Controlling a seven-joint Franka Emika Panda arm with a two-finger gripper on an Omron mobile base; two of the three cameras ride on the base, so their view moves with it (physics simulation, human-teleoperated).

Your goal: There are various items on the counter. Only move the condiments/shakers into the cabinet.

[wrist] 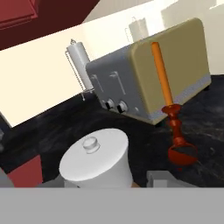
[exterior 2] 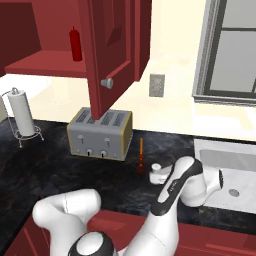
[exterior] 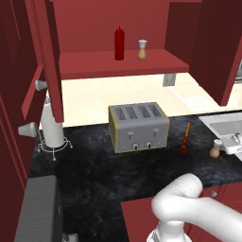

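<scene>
Now the tool point(wrist: 127, 186) sits around the last shaker point(wrist: 97, 159) near the table's point(exterior: 94, 175) right edge; clamped or not, cannot tell. Next: lift to cabinet shelf point(exterior: 94, 64).

Our arm point(exterior 2: 170, 200) is glossy white with rounded segments, dark joint bands and a grey-capped base joint.

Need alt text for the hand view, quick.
A small shaker with a pale grey-white round top sits close up at bottom centre. Behind it on the black marbled counter stand a grey four-slot toaster with tan sides and an orange candle in a red candlestick.
</scene>
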